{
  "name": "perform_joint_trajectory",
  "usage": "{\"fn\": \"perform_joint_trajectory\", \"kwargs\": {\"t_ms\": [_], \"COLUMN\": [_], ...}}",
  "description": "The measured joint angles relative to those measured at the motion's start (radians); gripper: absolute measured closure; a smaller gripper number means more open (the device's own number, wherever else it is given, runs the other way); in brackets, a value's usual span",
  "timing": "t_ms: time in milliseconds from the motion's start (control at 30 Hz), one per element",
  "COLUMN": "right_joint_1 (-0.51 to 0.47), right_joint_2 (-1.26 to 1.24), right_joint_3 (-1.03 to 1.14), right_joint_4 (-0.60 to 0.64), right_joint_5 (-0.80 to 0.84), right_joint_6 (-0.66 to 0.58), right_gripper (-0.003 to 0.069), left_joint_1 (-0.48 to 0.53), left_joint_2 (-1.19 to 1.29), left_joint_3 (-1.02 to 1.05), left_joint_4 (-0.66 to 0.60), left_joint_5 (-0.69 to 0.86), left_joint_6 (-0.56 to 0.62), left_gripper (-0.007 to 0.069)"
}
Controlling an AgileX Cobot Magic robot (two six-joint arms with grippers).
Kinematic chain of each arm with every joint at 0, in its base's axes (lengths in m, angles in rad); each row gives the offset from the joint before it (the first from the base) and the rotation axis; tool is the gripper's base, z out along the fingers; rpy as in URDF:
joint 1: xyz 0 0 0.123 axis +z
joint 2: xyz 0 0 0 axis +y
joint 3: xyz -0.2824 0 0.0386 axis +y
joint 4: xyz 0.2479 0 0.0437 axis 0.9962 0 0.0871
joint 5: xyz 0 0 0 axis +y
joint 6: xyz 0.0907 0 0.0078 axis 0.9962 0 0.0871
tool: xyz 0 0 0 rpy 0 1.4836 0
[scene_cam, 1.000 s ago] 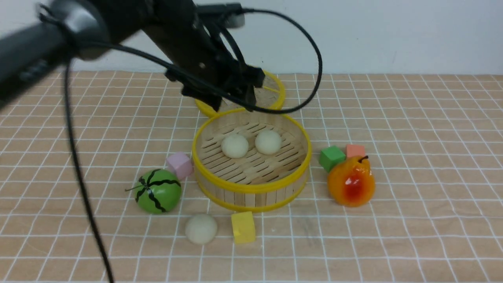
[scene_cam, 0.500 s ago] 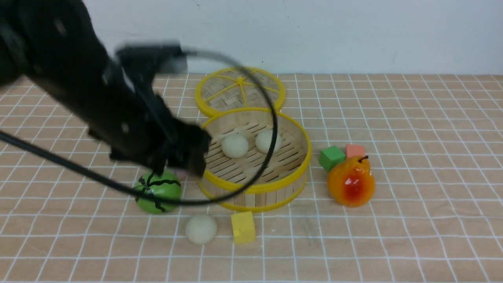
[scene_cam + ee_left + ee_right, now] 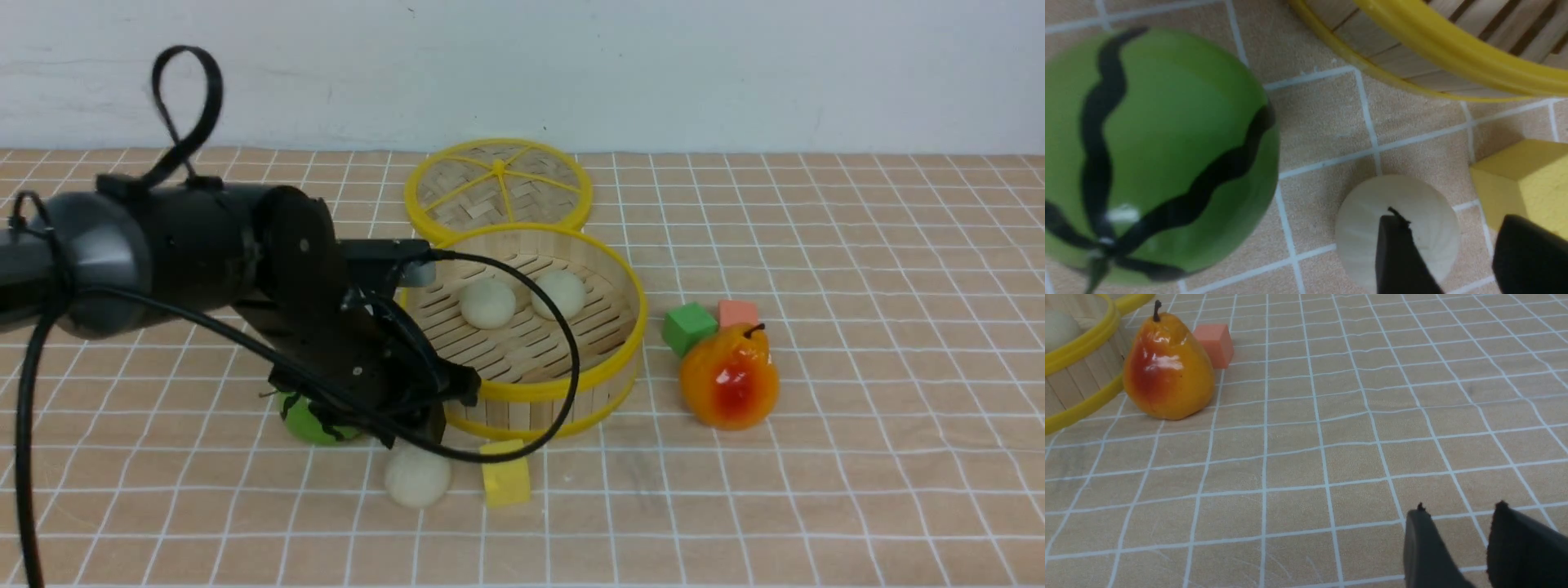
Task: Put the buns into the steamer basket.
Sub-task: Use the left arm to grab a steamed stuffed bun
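Plain white wall [image 3: 735, 73], tan tablecloth [image 3: 857, 490] with white grid

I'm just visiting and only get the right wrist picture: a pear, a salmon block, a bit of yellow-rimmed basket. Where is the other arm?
Observer: The left gripper is low in front of the steamer basket, jaws apart, right over a loose bun on the cloth.
Operator: Anything inside the basket?
Observer: A bun and a second bun, side by side on its slatted floor.
Operator: What's near the loose one?
Observer: A yellow block on one side, a green watermelon ball on the other.
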Motion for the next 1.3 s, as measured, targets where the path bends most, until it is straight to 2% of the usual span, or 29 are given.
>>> {"fn": "perform_joint_trajectory", "kwargs": {"t_ms": [233,867,967,1000,1033,1100,1167,1300], "right_joint_1": [0.0,0.0,0.0,0.0,0.0,0.0,0.0,0.0], "right_joint_2": [0.0,0.0,0.0,0.0,0.0,0.0,0.0,0.0], "right_joint_3": [0.0,0.0,0.0,0.0,0.0,0.0,0.0,0.0], "right_joint_4": [0.0,0.0,0.0,0.0,0.0,0.0,0.0,0.0], "right_joint_5": [0.0,0.0,0.0,0.0,0.0,0.0,0.0,0.0], "right_joint_6": [0.0,0.0,0.0,0.0,0.0,0.0,0.0,0.0], "right_gripper": [0.0418,0.0418,0.0418,0.0418,0.0418,0.0418,0.0418,0.0418], "left_joint_1": [0.0,0.0,0.0,0.0,0.0,0.0,0.0,0.0], "left_joint_2": [0.025,0.081,0.081,0.081,0.081,0.081,0.081,0.079], "left_joint_3": [0.0,0.0,0.0,0.0,0.0,0.0,0.0,-0.02], "left_joint_4": [-0.035,-0.044,-0.045,-0.045,-0.045,-0.048,-0.048,-0.049], "left_joint_5": [-0.003,0.01,0.017,0.017,0.017,0.017,0.017,0.049], "left_joint_6": [0.0,0.0,0.0,0.0,0.0,0.0,0.0,0.0], "left_gripper": [0.0393,0.0404,0.0463,0.0511,0.0518,0.0606,0.0635,0.0638]}}
